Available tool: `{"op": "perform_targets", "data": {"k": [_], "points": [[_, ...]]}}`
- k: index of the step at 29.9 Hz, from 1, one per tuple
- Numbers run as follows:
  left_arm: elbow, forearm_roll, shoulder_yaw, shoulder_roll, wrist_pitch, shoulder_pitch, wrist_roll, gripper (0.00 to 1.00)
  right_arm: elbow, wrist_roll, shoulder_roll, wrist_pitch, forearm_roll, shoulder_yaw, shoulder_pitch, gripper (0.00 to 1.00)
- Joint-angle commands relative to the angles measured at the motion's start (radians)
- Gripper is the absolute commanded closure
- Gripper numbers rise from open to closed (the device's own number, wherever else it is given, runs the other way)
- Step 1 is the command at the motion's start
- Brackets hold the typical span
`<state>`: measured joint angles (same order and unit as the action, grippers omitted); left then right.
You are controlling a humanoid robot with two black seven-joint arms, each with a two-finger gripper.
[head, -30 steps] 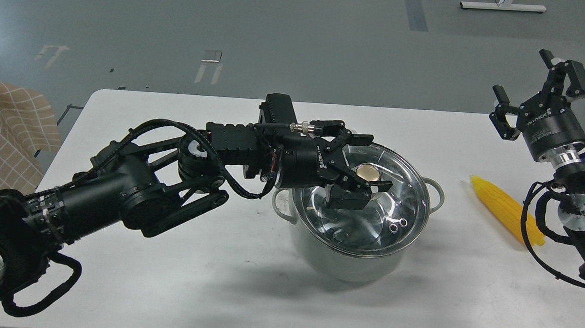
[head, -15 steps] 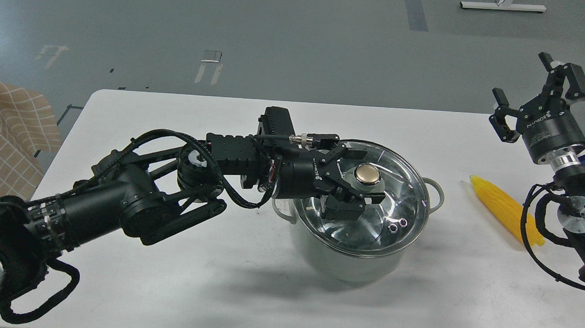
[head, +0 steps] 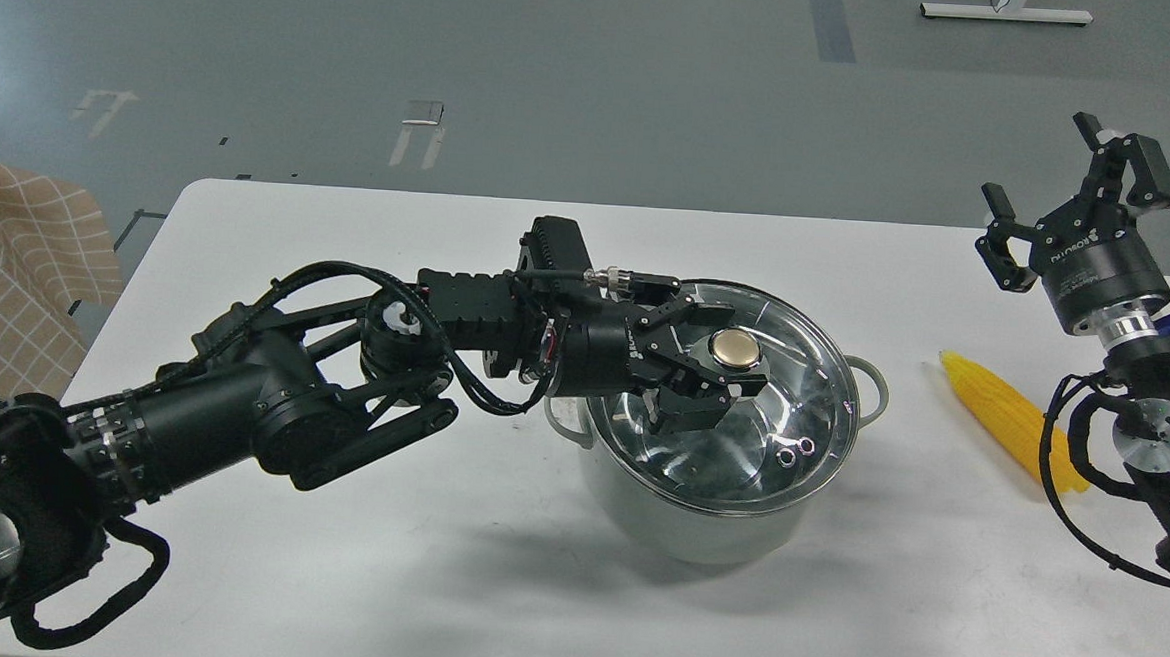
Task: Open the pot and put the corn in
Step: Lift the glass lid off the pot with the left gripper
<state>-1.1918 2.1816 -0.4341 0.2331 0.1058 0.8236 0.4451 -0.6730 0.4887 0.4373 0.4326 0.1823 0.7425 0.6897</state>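
Head view: the robot's left end effector (head: 716, 353) reaches over the glass lid (head: 741, 417) of the pot (head: 705, 520), its black fingers (head: 693, 409) spread on either side of the brass-coloured knob (head: 734, 348) with a gap showing to each; they grip nothing. The lid sits closed on the pale grey-green pot, which stands at the middle of the white counter (head: 333, 556), one loop handle (head: 872, 384) showing at 3 o'clock and another at 9 o'clock under the wrist. The left arm (head: 270, 412) stretches in from 8 o'clock, cables looping along it.

At 3 o'clock from the pot, well apart from it, the yellow corn (head: 1001, 415) lies flat on the counter, its pointed tip toward 10 o'clock and its thick end partly hidden behind a black cable of the right arm. The right end effector (head: 1063, 183) is raised in the air at 1 o'clock from the corn, fingers wide apart and empty, pointing up and away. A checked tan cloth (head: 8, 258) shows past the counter's edge at 9 o'clock.
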Motion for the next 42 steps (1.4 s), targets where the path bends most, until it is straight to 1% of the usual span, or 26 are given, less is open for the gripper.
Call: {"op": "perform_targets", "data": {"k": [1, 2, 3, 4, 5, 6, 8, 11, 15, 19, 22, 24, 25, 26, 28, 30, 31, 32, 34, 35, 36, 38, 40, 41, 42], "points": [[0.003, 0.0, 0.0, 0.0, 0.0, 0.0, 0.0, 0.59, 0.0, 0.0, 0.001, 0.0, 0.0, 0.0, -0.001, 0.0], [0.001, 0.0, 0.0, 0.0, 0.0, 0.0, -0.002, 0.65, 0.0, 0.0, 0.001, 0.0, -0.001, 0.0, -0.001, 0.0], [0.001, 0.0, 0.0, 0.0, 0.0, 0.0, 0.0, 0.76, 0.0, 0.0, 0.001, 0.0, 0.0, 0.0, -0.004, 0.0], [0.001, 0.0, 0.0, 0.0, 0.0, 0.002, -0.002, 0.83, 0.0, 0.0, 0.001, 0.0, 0.0, 0.0, -0.004, 0.0], [0.001, 0.0, 0.0, 0.0, 0.0, 0.003, -0.002, 0.85, 0.0, 0.0, 0.001, 0.0, 0.0, 0.0, -0.004, 0.0], [0.001, 0.0, 0.0, 0.0, 0.0, 0.006, 0.0, 0.91, 0.0, 0.0, 0.001, 0.0, -0.001, 0.0, -0.004, 0.0], [0.0, 0.0, -0.002, 0.0, 0.0, 0.009, 0.0, 0.98, 0.0, 0.0, 0.001, -0.002, -0.001, 0.003, -0.004, 0.0], [-0.015, 0.0, -0.005, 0.003, 0.002, 0.018, 0.001, 0.99, 0.0, 0.0, 0.008, -0.002, 0.0, 0.003, -0.003, 0.0], [-0.058, 0.0, -0.009, 0.017, 0.012, 0.064, 0.001, 0.98, -0.002, 0.0, 0.012, 0.0, -0.001, 0.003, -0.004, 0.0], [-0.136, 0.0, -0.02, 0.074, 0.07, 0.115, 0.001, 0.98, -0.002, 0.0, 0.012, 0.0, -0.001, 0.003, -0.006, 0.0], [-0.201, 0.0, -0.025, 0.156, 0.089, 0.144, 0.0, 0.98, -0.002, 0.0, 0.014, 0.0, -0.001, 0.003, -0.006, 0.0], [-0.264, 0.0, -0.038, 0.274, 0.087, 0.149, 0.001, 0.98, -0.005, 0.0, 0.023, 0.0, -0.001, 0.003, -0.006, 0.0], [-0.278, 0.0, -0.043, 0.308, 0.087, 0.147, 0.004, 0.98, -0.005, 0.0, 0.024, 0.0, -0.001, 0.003, -0.006, 0.0], [-0.299, 0.0, -0.054, 0.378, 0.083, 0.146, 0.009, 0.98, -0.005, 0.0, 0.029, 0.0, -0.001, 0.003, -0.006, 0.0], [-0.314, 0.0, -0.06, 0.446, 0.078, 0.141, 0.012, 0.98, -0.007, 0.0, 0.037, 0.0, -0.001, 0.003, -0.006, 0.0], [-0.319, -0.054, -0.061, 0.564, 0.036, 0.124, 0.035, 0.98, -0.007, 0.0, 0.05, 0.0, -0.001, 0.003, -0.009, 0.0], [-0.319, -0.074, -0.058, 0.587, 0.014, 0.118, 0.038, 0.98, -0.008, 0.0, 0.052, 0.001, -0.001, 0.003, -0.01, 0.0], [-0.316, -0.109, -0.058, 0.629, -0.039, 0.092, 0.04, 0.98, -0.008, 0.0, 0.057, 0.001, -0.001, 0.003, -0.012, 0.0], [-0.312, -0.135, -0.057, 0.669, -0.099, 0.056, 0.04, 0.98, -0.008, 0.0, 0.057, 0.001, -0.001, 0.002, -0.012, 0.0], [-0.307, -0.149, -0.058, 0.701, -0.156, 0.014, 0.04, 0.98, -0.007, 0.0, 0.058, 0.001, -0.001, 0.002, -0.015, 0.0], [-0.305, -0.154, -0.058, 0.718, -0.185, -0.009, 0.04, 0.98, -0.007, 0.0, 0.057, 0.001, -0.001, 0.002, -0.019, 0.0], [-0.29, -0.158, -0.061, 0.752, -0.28, -0.102, 0.04, 0.98, -0.008, 0.0, 0.055, 0.001, -0.001, 0.003, -0.03, 0.0], [-0.272, -0.158, -0.063, 0.755, -0.339, -0.15, 0.04, 0.97, -0.008, 0.0, 0.054, 0.001, -0.001, 0.003, -0.032, 0.0], [-0.246, -0.158, -0.066, 0.755, -0.397, -0.194, 0.041, 0.97, -0.008, 0.0, 0.051, 0.001, -0.001, 0.003, -0.033, 0.0], [-0.232, -0.158, -0.068, 0.755, -0.425, -0.219, 0.041, 0.97, -0.008, 0.0, 0.049, 0.001, -0.001, 0.003, -0.035, 0.0]]}}
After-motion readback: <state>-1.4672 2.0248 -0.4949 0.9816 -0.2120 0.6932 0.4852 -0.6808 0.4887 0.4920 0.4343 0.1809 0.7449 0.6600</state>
